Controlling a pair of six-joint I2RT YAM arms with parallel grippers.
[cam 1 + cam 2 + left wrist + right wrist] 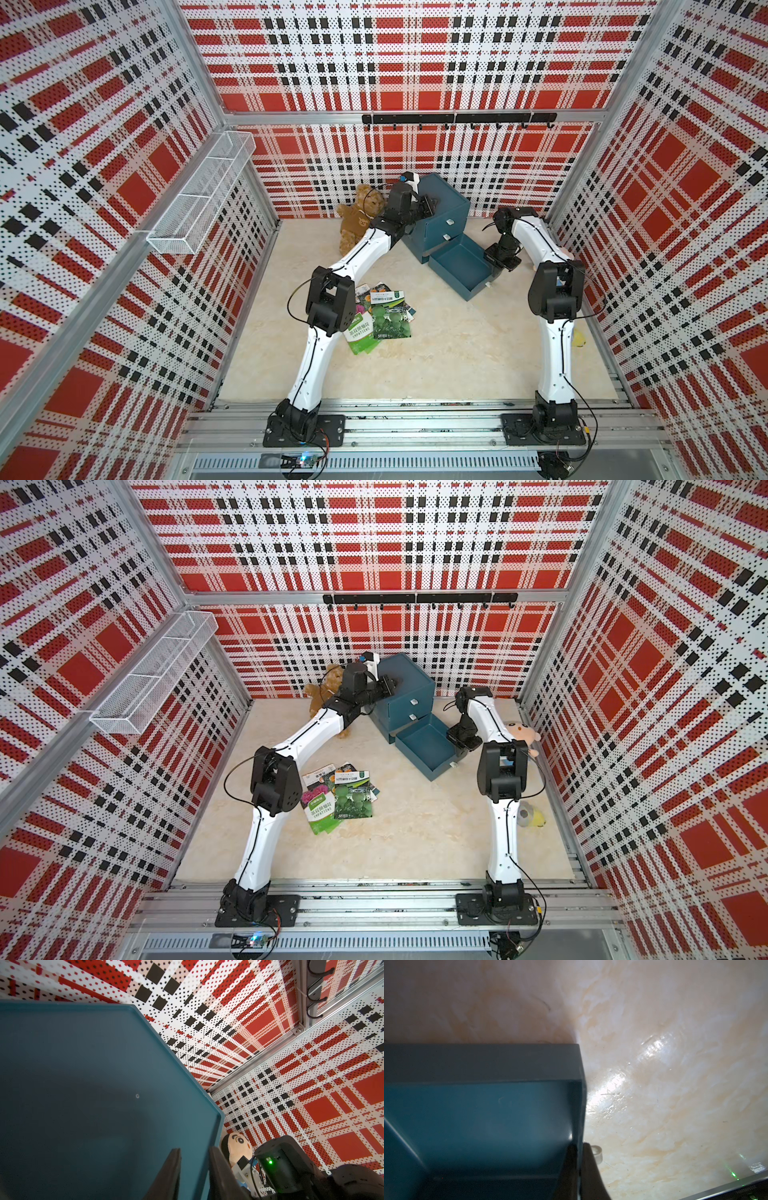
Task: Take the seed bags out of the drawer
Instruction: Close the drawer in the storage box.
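With seed bags (pixel 384 316) heaped near-left on the counter (pixel 457 357) and the drawer (pixel 457 266) empty, I am holding my left gripper (pixel 430 205) part open at the cabinet's top and clamping the drawer wall with my right gripper (pixel 505 266); releasing the wall likely comes next.

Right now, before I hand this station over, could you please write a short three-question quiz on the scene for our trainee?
1. True or false: the pulled-out bottom drawer of the teal box-shaped cabinet has a packet inside.
2. The flat glossy printed seed bags lie: A) piled on the cream marbled tabletop; B) inside the drawer; C) on the cabinet's top.
3. What is the black right gripper shut on?
Key: 1 false, the drawer is empty. 2 A. 3 The drawer's wall, next to its small white knob.
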